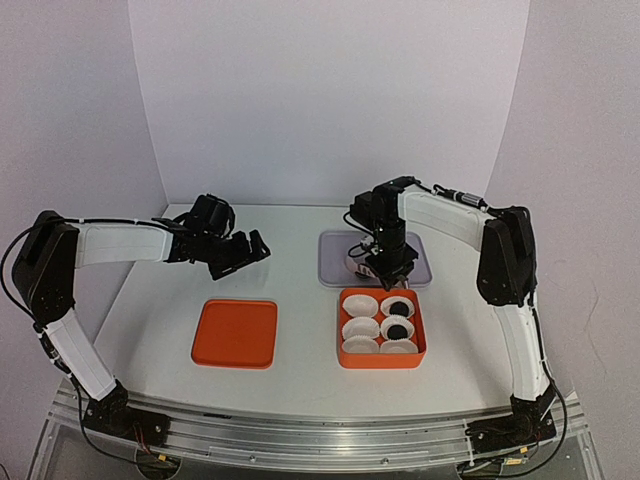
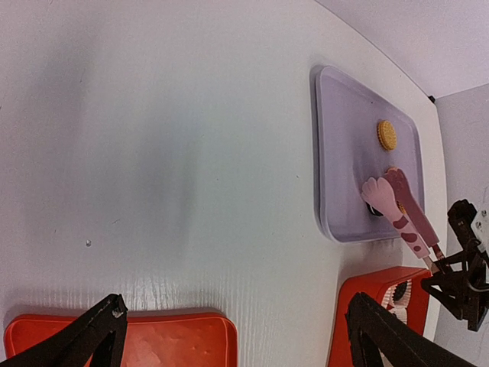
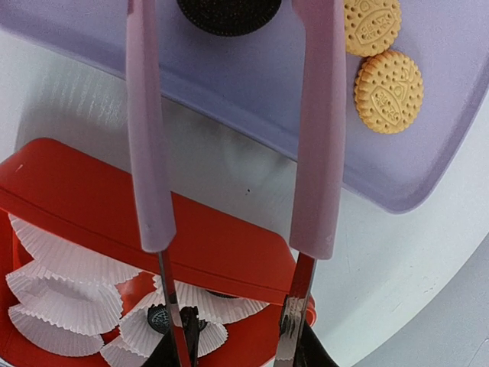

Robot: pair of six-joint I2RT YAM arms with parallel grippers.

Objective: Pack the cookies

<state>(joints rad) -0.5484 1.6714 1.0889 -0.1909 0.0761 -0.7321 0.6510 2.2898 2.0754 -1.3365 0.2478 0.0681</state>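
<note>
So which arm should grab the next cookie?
Right. Its gripper holds the tongs, tips either side of a dark cookie on the purple tray. The left gripper is open, empty, farther away.

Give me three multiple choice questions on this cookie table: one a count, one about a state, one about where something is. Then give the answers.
1. How many white fluted paper cups in the orange plastic box hold a round black cookie?
A) none B) five C) two

2. What state is the left hand in?
A) open and empty B) shut on a black cookie C) shut on a paper cup

3. Where do the round golden yellow cookies lie?
A) in the orange box B) on the flat lilac plastic tray C) in the left hand

Answers: 1 C, the top view shows dark discs in two cups of the right column. 2 A, its fingers stand wide apart with nothing between them. 3 B, the right wrist view shows two on the tray.
</note>
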